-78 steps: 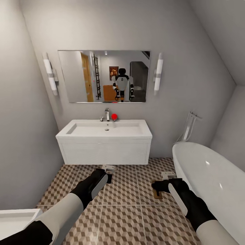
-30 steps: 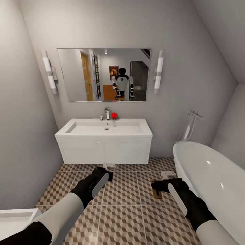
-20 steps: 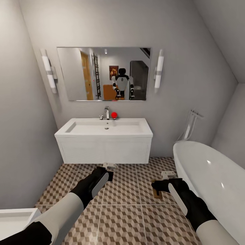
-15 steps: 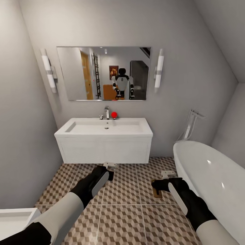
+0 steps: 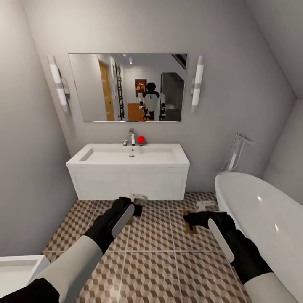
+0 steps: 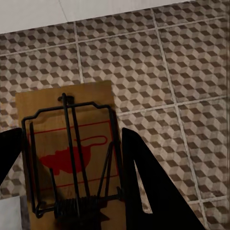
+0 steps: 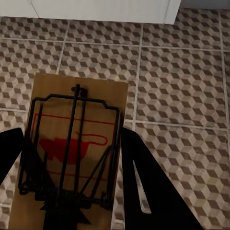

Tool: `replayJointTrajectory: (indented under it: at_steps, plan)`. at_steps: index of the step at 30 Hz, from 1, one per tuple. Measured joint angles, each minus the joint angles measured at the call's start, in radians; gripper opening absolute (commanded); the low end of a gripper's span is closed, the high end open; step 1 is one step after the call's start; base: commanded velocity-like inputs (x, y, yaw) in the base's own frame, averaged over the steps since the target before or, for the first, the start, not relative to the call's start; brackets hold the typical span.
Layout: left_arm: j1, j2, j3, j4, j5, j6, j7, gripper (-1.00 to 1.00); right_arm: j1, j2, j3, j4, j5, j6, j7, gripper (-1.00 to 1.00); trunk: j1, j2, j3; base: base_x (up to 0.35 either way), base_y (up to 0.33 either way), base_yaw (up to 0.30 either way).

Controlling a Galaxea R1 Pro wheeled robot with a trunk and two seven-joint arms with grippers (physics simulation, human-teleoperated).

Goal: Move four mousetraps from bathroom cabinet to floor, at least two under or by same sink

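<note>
Two mousetraps are in my hands, tan boards with dark wire and a red mouse print. My left gripper [image 5: 133, 208] [image 6: 72, 132] is shut on one mousetrap [image 6: 88, 103], whose tan end [image 5: 139, 197] pokes past the fingertips. My right gripper [image 5: 190, 219] [image 7: 72, 132] is shut on the other mousetrap [image 7: 98, 93] [image 5: 190, 228]. Both hang low over the cube-patterned bathroom floor [image 5: 155, 269] [image 6: 191, 72] [image 7: 182, 86], just in front of the white sink [image 5: 130, 155] and its vanity [image 5: 130, 183]. The orange-brown cabinet [image 5: 134, 112] appears in the mirror's reflection.
A white bathtub [image 5: 261, 214] fills the right side, close to my right arm. A white fixture corner [image 5: 17, 267] sits at the lower left. Grey walls close in on the left and behind the sink. A small red object [image 5: 141, 139] stands by the faucet.
The whole view has shifted a little, so the sink and mirror sit higher in the picture. Both grippers, still holding their mousetraps, have moved slightly forward toward the vanity.
</note>
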Motion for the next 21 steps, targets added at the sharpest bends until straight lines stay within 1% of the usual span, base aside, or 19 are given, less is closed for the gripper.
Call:
replayJointTrajectory:
  at_steps: [4,10,21]
  plan:
    - [0.000,0.001,0.005,-0.051,-0.001,0.021,0.000,-1.00,0.001,0.000,-0.001,-0.014,0.000,0.030,0.001,-1.00,0.015,-0.028,-0.019,0.000,0.000,-0.038]
    - [0.000,0.002,0.006,-0.062,-0.001,0.025,0.000,-1.00,0.000,0.000,0.000,-0.016,0.000,0.036,0.001,-1.00,0.038,-0.070,-0.048,0.000,0.000,-0.056]
    - [0.000,0.002,0.006,-0.067,-0.001,0.026,0.000,-1.00,0.000,0.000,0.000,-0.017,0.000,0.043,0.001,-1.00,0.081,-0.147,-0.100,0.000,0.000,-0.008]
